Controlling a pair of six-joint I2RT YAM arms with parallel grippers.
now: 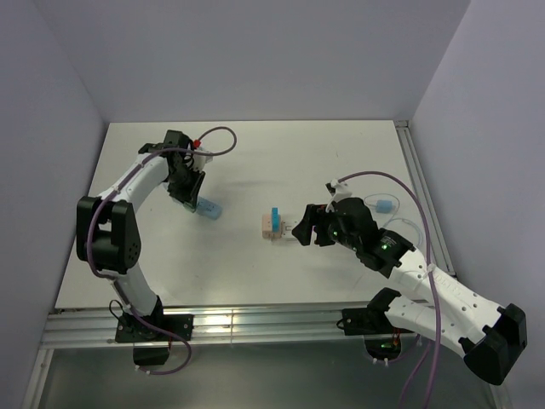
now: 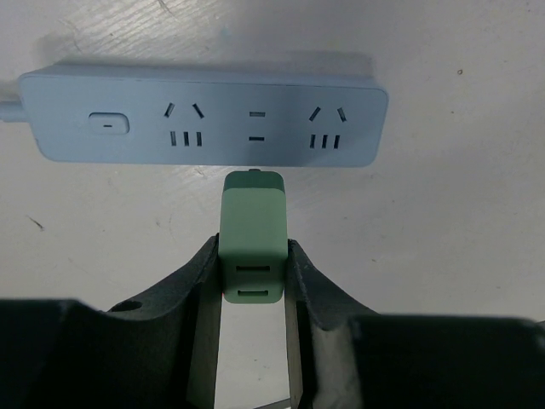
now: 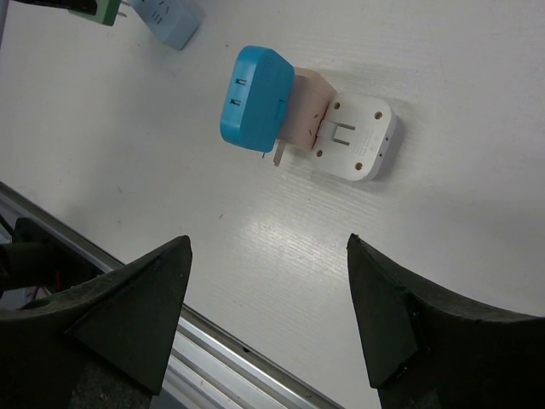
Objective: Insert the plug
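My left gripper (image 2: 253, 251) is pinched on the green plug (image 2: 252, 223), one finger on each flat side. The plug's front end sits just short of the near edge of the light-blue power strip (image 2: 204, 119), which lies flat on the table (image 2: 443, 256). It lines up roughly with the two-slot socket (image 2: 256, 125) in the middle of the strip.

The main risk I see is misalignment. My left wrist camera does not show the prongs, so a small yaw or offset could land them on the plastic between sockets and jam them. The strip also lies loose. If I push at an angle it may slide or tip away rather than accept the prongs. My grip sits low on the plug's body, so a hard push could let it slip back between my fingers or twist.

Toward the centre lie a blue adapter (image 3: 255, 98), a beige block (image 3: 306, 106) and a white plug (image 3: 358, 141), clustered together. My right gripper (image 3: 268, 247) hovers near them, spread wide and holding nothing. It is well apart from the strip, so it cannot brace it.
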